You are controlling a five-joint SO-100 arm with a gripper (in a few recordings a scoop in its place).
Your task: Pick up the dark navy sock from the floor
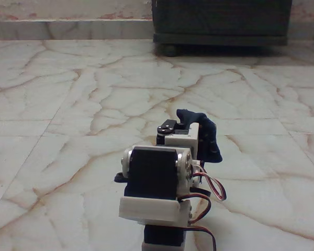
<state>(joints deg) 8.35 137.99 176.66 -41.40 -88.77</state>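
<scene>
jaws sit hidden behind the white-and-black arm, so how far apart they stand cannot be told; the gripper points away from the camera. limp dark navy fabric sock drapes over the arm's far end and hangs down its right side, above the glossy cream marble floor with rust-brown veins. beyond, a dark cabinet stands by the wall.
</scene>
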